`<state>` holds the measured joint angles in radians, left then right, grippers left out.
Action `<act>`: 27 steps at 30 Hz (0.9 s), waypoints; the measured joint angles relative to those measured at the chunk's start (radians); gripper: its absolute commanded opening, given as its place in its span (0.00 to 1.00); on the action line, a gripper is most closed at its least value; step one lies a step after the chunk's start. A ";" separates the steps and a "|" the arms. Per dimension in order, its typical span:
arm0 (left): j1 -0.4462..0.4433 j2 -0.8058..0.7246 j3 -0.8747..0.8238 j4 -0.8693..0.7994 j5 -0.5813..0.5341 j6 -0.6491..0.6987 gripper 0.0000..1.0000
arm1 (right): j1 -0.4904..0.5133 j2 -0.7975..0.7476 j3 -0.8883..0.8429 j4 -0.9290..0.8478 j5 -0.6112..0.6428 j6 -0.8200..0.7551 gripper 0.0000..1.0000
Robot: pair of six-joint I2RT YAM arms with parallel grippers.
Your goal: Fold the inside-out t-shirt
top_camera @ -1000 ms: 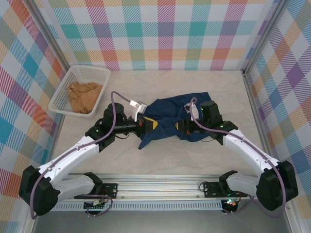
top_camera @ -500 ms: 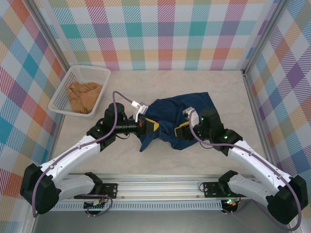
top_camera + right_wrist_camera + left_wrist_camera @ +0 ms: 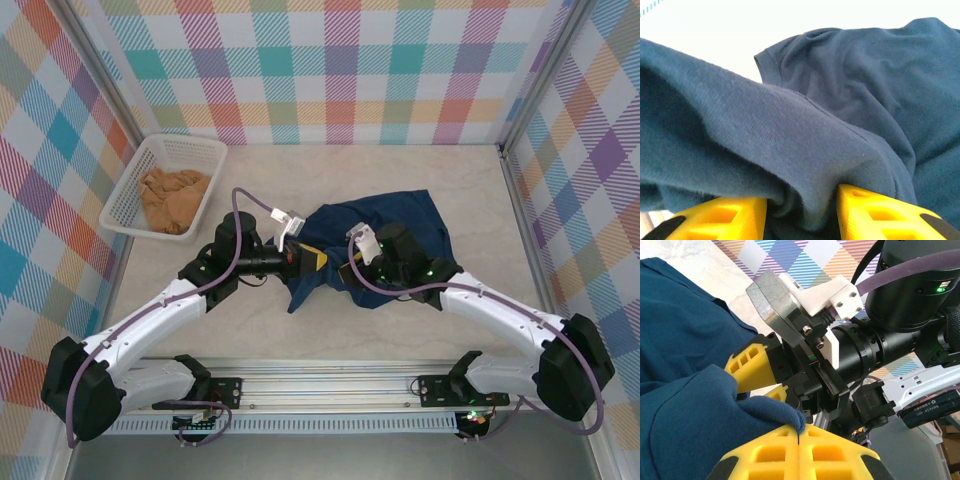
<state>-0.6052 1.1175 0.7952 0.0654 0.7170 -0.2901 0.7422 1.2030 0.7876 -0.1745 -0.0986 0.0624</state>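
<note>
One t-shirt [image 3: 400, 215] (seemingly in left pincer [image 3: 798, 432])

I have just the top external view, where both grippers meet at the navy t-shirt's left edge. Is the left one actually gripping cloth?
Observer: Yes. The left wrist view shows the left gripper shut, with a tip of the t-shirt pinched between its yellow fingers.
Operator: And the right?
Observer: In the right wrist view the right gripper has its fingers apart, a thick shirt fold filling the gap. Whether it squeezes, I cannot tell.
Operator: How near are they?
Observer: Close: one right finger sits just beyond the left's tips.
</note>
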 measured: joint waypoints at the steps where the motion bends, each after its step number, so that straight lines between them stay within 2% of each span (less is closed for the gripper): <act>1: 0.000 0.000 0.000 0.000 0.000 0.000 0.00 | 0.000 0.008 0.000 0.012 -0.012 0.000 0.45; 2: 0.000 0.000 0.000 0.000 0.000 0.000 0.00 | 0.000 0.016 0.000 0.024 -0.025 0.000 0.44; 3: 0.000 0.000 0.000 -0.002 0.000 0.000 0.00 | 0.000 0.028 0.000 0.039 -0.041 0.002 0.37; 5: 0.000 0.000 0.000 -0.007 -0.005 0.000 0.00 | 0.000 0.054 0.002 0.060 -0.061 0.003 0.13; 7: 0.000 0.000 0.000 -0.015 -0.031 0.007 0.00 | -0.001 0.073 0.008 0.066 -0.073 0.008 0.01; 11: 0.002 -0.008 -0.009 -0.052 -0.150 0.019 0.00 | -0.048 0.030 0.009 0.050 -0.160 0.023 0.00; 16: 0.023 -0.013 -0.060 -0.089 -0.338 0.017 0.00 | -0.195 -0.126 -0.017 0.089 -0.391 0.121 0.00; 21: 0.025 0.021 -0.063 -0.102 -0.418 0.014 0.00 | -0.212 -0.132 -0.063 0.174 -0.572 0.234 0.00; 23: 0.025 0.042 -0.054 -0.116 -0.431 0.014 0.12 | -0.216 -0.117 -0.079 0.205 -0.609 0.276 0.00; 27: 0.025 0.050 -0.043 -0.158 -0.463 0.006 0.42 | -0.224 -0.077 -0.091 0.281 -0.653 0.364 0.00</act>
<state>-0.5800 1.1675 0.7525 -0.0929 0.2539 -0.2840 0.5186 1.1259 0.6964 0.1062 -0.7513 0.4263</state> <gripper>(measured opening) 0.318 0.048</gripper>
